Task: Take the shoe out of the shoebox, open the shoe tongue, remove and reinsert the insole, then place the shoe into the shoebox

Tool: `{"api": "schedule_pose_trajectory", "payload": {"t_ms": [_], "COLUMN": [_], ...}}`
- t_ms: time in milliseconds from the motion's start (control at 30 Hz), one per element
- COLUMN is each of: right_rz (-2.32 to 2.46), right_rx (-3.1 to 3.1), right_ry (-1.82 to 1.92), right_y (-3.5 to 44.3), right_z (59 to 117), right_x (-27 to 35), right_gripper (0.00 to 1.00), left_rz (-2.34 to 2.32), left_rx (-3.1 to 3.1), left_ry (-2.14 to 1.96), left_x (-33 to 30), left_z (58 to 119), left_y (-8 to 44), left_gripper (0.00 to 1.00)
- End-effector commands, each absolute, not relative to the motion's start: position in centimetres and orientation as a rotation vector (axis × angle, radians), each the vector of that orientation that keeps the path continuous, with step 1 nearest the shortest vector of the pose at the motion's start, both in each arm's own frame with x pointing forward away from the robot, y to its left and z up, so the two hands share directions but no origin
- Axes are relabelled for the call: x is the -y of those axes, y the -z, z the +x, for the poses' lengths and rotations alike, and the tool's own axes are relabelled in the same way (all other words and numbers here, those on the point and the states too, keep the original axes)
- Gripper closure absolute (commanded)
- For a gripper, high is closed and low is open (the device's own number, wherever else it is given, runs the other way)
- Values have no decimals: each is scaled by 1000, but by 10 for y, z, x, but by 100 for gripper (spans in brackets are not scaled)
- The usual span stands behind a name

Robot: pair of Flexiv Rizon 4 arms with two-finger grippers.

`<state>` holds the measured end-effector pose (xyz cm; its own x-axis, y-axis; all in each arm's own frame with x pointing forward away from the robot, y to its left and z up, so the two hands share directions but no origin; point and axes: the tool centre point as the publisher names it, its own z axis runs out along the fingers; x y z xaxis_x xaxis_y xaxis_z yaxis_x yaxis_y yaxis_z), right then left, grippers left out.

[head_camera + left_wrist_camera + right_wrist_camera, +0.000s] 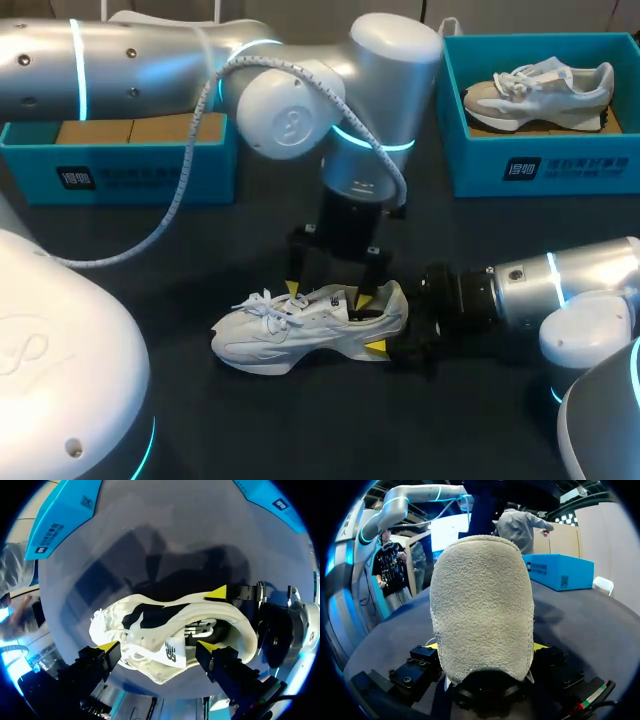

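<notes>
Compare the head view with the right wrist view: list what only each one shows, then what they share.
Only the head view: a second, beige-and-white sneaker lying in the open teal cardboard shoebox at the right, plus the laces and toe of the white lace-up sneaker.
Only the right wrist view: that sneaker's fuzzy grey heel close up, clamped in the right gripper.
Both: the white lace-up sneaker on the dark table, the left arm above it, and the right gripper at the heel.
</notes>
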<state>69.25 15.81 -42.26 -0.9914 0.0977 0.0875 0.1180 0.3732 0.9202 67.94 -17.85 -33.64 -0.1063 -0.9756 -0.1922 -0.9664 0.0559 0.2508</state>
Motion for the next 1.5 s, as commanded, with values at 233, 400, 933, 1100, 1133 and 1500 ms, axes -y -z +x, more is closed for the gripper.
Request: {"api": "schedule_pose_trajectory", "payload": {"t_ms": [233,400,933,1100,1133,1500], "right_rz": [-203,-203,-203,-203,-203,-203], "right_rx": [2590,2590,2590,2590,2590,2590], "right_ry": [1734,1734,1734,1734,1734,1734], "right_y": [423,423,423,423,423,423], "right_z": [692,692,692,692,692,692], "right_x": [-159,-159,-159,-159,-159,-159], "right_gripper": [100,100,100,100,100,100], "left_rz": [2135,2161,2213,2222,2227,2221], "left_rx": [2247,2258,2265,2265,2264,2264], "left_ry": [586,625,660,660,657,585], "left_x": [178,175,160,155,155,156], "left_z": [678,674,667,667,667,664], "left_y": [346,348,338,334,333,323], "left_gripper": [0,0,2,16,18,56]}}
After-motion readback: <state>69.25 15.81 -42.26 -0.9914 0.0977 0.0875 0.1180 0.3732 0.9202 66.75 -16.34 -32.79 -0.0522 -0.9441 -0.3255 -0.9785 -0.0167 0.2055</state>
